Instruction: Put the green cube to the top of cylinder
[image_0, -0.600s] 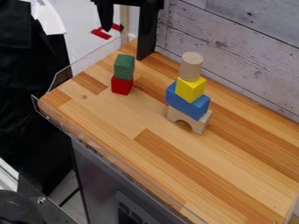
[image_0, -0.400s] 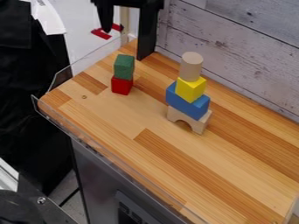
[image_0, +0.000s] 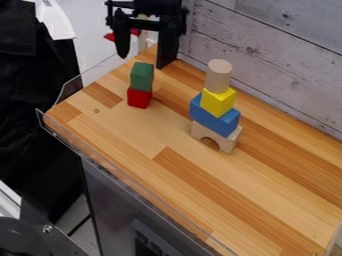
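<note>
The black gripper (image_0: 141, 54) hangs at the top of the camera view, its two fingers spread wide with nothing between them, above and behind the green cube. The green cube (image_0: 141, 76) rests on a red block (image_0: 139, 97) at the left part of the wooden surface. To the right stands a stack: a natural wood cylinder (image_0: 218, 76) upright on top, then a yellow cube (image_0: 218, 102), a blue block (image_0: 214, 116) and a wooden arch (image_0: 224, 141) at the bottom.
The wooden tabletop (image_0: 153, 170) has a low transparent rim (image_0: 133, 186) along its left and front edge. A whitewashed plank wall (image_0: 280, 65) runs behind it on the right, close behind the cylinder stack.
The gripper has come further into view from the top edge; more of its body and its left finger now show lower down. The blocks have stayed in place.
</note>
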